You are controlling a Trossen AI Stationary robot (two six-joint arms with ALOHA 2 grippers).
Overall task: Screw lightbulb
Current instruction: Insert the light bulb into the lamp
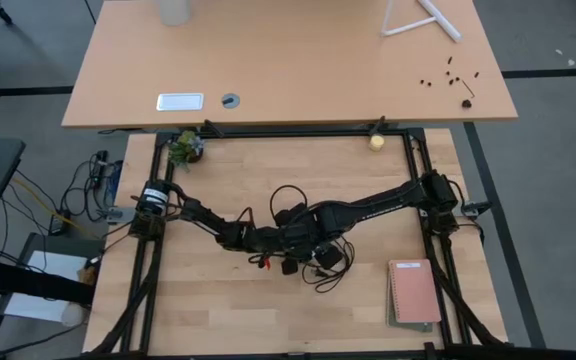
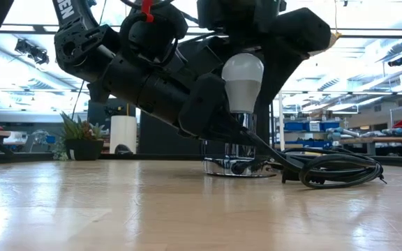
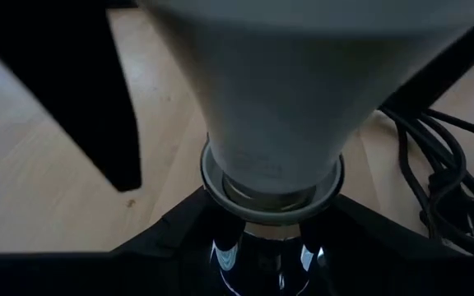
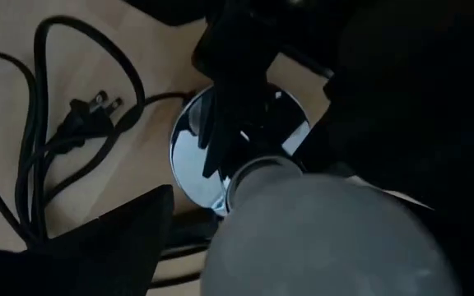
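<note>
The white lightbulb [image 2: 243, 82] stands upright with its grey base in the collar [image 3: 270, 185] of a chrome socket stem [image 2: 241, 143]. The stem rises from a round silver disc [image 4: 189, 152] resting on the wooden table. My left gripper [image 3: 266, 247] reaches in low from the table's left and is shut on the stem just under the collar. My right gripper [image 4: 303, 222] hangs open above, pointing down, one finger [image 4: 130, 238] on each side of the bulb's head; I see no touch. In the high view both grippers meet at the table's middle [image 1: 298, 235]. My left gripper pinches the chrome socket stem [image 3: 262, 259] between its two fingers, just below the collar that takes the bulb. The fingers come nearly level, slanting a little down, from the table's left and lie across the stem. The socket stands upright, its disc on the table.
The socket's black cord [image 2: 333, 169] lies coiled beside the disc toward the table's right, its plug [image 4: 89, 111] on the wood. A pink notebook [image 1: 413, 292] lies near the right front. A small potted plant [image 1: 185, 147] and a pale-yellow ball [image 1: 376, 142] sit at the far edge.
</note>
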